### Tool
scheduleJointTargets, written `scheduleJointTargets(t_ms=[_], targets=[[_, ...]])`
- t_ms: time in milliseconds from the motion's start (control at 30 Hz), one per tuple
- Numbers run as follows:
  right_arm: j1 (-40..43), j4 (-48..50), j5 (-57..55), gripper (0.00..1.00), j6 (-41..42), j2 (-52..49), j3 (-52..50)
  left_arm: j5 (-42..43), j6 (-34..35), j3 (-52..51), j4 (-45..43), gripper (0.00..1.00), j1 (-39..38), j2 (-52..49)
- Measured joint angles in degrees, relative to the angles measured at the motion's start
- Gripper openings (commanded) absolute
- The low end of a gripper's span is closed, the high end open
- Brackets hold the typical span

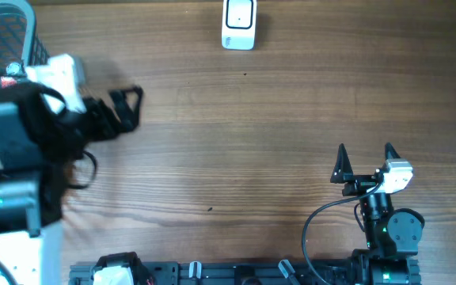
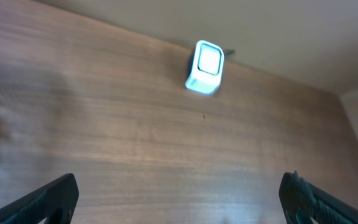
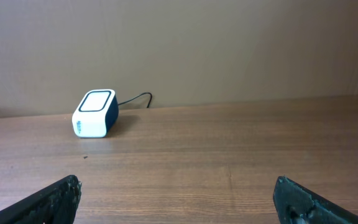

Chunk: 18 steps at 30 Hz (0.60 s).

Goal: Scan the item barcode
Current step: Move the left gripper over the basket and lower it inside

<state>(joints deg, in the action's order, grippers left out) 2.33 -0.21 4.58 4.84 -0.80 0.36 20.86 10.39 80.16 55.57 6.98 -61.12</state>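
Since neither arm holds anything, the step in hand is judged to be the first one: picking up the item, ahead of any presentation to the reader.

**Overhead view.** The barcode scanner stands at the far edge of the table, near its middle. A mesh basket occupies the far-left corner. The left arm covers much of it, and the item cannot be identified among what shows there. The left gripper hangs just beside the basket over bare wood, fingers spread and empty. The right gripper sits at the near right, well apart from the barcode scanner, fingers wide with nothing between them.

**Left wrist view.** The fingertips appear at the lower corners, fully apart. Only table surface lies between them. The barcode scanner is ahead, its window turned upward. The left part of the picture is blurred. No item is in view.

**Right wrist view.** The fingers are likewise spread and empty. The barcode scanner lies ahead and to the left, its cable running off toward the wall behind.

**Next move (judgement).** The left arm, nearest the basket, is best placed to fetch the item.
1. Locate the item in the basket.
2. Close on it without covering the code.
3. Carry it over the scanner window, code facing the window.

Which face bears the barcode cannot be told yet.
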Motion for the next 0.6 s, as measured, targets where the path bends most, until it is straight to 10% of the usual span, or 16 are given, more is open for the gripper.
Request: scheduleJointTargets(t_ms=[200,600], targets=[[0.0,0.0,-0.2,1.00,0.0,0.0,0.0,0.3,0.3,18.6,11.0,1.00,11.5,-12.5],[0.0,0.0,-0.2,1.00,0.0,0.0,0.0,0.1,4.2,21.1,9.4,1.00,32.8,-21.5]])
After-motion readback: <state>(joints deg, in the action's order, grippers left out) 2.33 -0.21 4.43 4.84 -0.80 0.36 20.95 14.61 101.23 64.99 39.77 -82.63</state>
